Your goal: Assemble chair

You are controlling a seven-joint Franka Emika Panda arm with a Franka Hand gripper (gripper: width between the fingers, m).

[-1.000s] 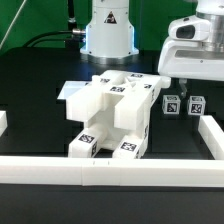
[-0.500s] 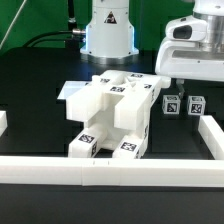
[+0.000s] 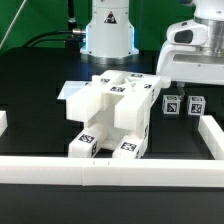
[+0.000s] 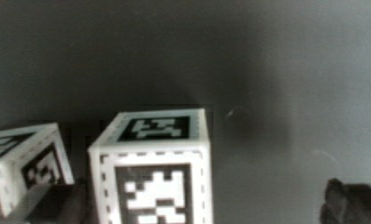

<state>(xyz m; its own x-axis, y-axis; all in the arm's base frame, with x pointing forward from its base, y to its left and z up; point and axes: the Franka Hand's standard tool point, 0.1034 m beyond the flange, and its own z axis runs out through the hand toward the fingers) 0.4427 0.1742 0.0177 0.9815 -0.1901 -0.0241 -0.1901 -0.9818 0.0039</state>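
While my hand (image 3: 188, 80) hangs over the small cubes (image 3: 172, 104) on the black bench (image 3: 40, 90), it is wide open. The big chair body (image 3: 110, 115) stands near them, toward the exterior view's left.

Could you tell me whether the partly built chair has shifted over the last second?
No. The chair keeps the same spot in the exterior view, its two tagged front blocks just behind the long border rail.
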